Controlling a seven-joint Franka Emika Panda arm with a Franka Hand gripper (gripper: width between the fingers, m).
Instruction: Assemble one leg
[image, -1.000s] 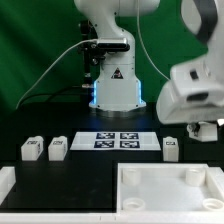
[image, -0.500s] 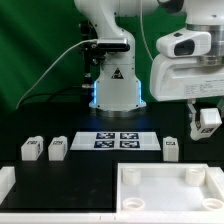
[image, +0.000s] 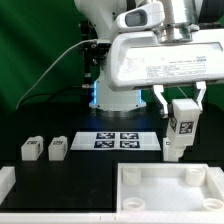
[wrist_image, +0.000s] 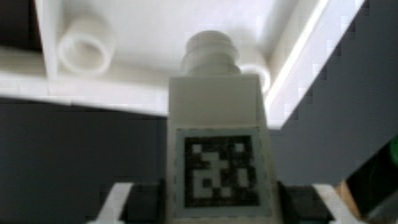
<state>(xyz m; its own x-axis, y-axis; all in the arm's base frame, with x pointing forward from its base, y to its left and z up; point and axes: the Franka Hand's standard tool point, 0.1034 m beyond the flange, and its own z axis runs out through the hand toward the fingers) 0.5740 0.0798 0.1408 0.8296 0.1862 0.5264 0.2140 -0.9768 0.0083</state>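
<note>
My gripper (image: 180, 108) is shut on a white leg (image: 180, 128) with a black-and-white tag and holds it upright, above the table at the exterior view's right. In the wrist view the leg (wrist_image: 221, 110) sits between the jaws of my gripper (wrist_image: 222, 206), tag facing the camera. Its round peg end points at the large white panel (wrist_image: 302, 40), close to a corner, with a round socket (wrist_image: 80, 52) beside it. Two more legs (image: 31, 149) (image: 57, 148) lie on the table at the exterior view's left. Another leg lies partly hidden behind the held one.
The large white rimmed panel (image: 165, 176) lies at the front right of the exterior view. The marker board (image: 118, 140) lies in front of the robot base (image: 115, 90). A white rim piece (image: 5, 185) shows at the front left.
The arm has swung toward the exterior view's left and nearer the camera, carrying the leg with it. The leg now hangs higher, over the right side of the table.
</note>
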